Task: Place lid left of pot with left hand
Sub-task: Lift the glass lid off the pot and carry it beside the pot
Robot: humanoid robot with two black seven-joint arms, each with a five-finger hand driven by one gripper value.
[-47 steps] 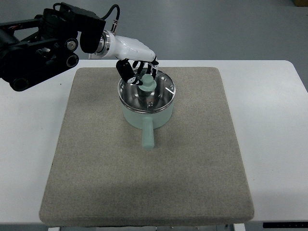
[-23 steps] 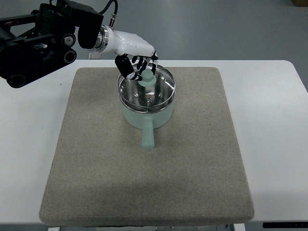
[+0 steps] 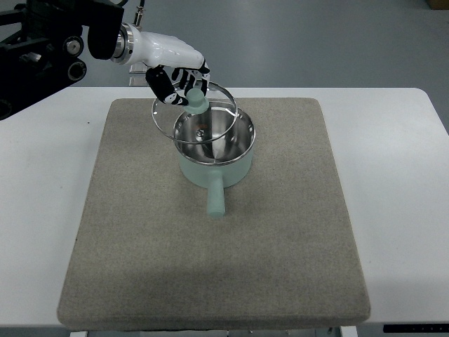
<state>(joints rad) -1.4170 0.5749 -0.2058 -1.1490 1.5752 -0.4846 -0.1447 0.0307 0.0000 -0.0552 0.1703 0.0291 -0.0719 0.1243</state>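
Top view: left hand closed on the knob of the glass lid, held above the mint saucepan on the grey mat; carrying step, next calling for leftward travel and lowering onto the mat.

Lab-like test room: plain white table, grey mat as work surface, bare blue-grey floor, robot arm.

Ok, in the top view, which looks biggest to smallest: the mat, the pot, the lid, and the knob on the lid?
1. Mat, biggest by far.
2. Pot and lid: about alike; the lifted lid sits nearer the camera, so no ranking.
3. Knob, smallest, held by the left hand.
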